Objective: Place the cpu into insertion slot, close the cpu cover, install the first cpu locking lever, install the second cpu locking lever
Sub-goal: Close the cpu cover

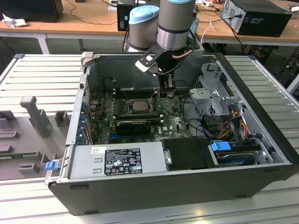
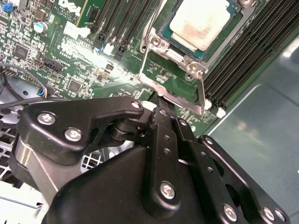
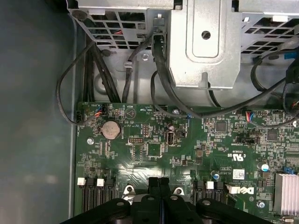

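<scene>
The black two-fingered pincer [image 1: 167, 88] hangs from the grey and pale-blue arm inside the open black computer case [image 1: 177, 186], its tips low over the large green circuit board [image 1: 174, 123]. In both wrist views its two black fingers [image 3: 153, 186] lie pressed flat against each other with nothing showing between them, so it is clenched on nothing visible.

In the second wrist view the pincer [image 2: 158, 105] points at the near edge of the thin silver-grey square metal cover frame [image 2: 201, 95], which stands swung up from the board, green showing through its large window. The tips are right at that edge; whether they touch it I cannot tell.

Just beyond the raised frame, further from the pincer, the small flat square cpu with its dull silver-grey top [image 2: 201, 21] lies flat in the square black insertion slot [image 2: 177, 46] – seated, and uncovered. Long narrow black memory slots [image 2: 243, 51] run along both sides of the socket.

In the first wrist view the pincer [image 3: 159, 184] sits over the board; past it lie a round silver coin battery [image 3: 111, 128], black cables [image 3: 161, 79] and a perforated grey metal drive cage [image 3: 201, 42].
</scene>
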